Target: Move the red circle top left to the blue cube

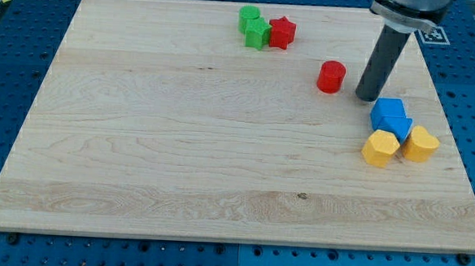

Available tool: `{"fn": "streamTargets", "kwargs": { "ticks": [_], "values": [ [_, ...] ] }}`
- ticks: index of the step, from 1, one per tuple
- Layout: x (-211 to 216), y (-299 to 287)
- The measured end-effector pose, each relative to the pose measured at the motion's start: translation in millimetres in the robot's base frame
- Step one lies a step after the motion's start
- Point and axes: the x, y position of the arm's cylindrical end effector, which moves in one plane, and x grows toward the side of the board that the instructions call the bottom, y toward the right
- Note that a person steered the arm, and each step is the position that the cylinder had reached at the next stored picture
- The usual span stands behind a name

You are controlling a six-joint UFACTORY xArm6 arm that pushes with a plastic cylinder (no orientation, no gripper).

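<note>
The red circle (332, 76) stands on the wooden board at the view's upper right. The blue cube (388, 110) lies to its lower right, touching a second blue block (398, 128) just below it. My tip (367, 97) rests on the board between them, a short way right of the red circle and just up-left of the blue cube, touching neither that I can tell.
Two yellow blocks (380, 148) (421, 144) sit against the blue blocks' lower side. A red star (282, 32) and two green blocks (248, 18) (256, 33) cluster at the view's top centre. The board's right edge (457, 136) is near.
</note>
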Motion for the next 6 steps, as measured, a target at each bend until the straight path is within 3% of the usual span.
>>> {"fn": "streamTargets", "kwargs": {
  "ticks": [4,6],
  "values": [
    [-19,-62],
    [-29,-14]
  ]
}}
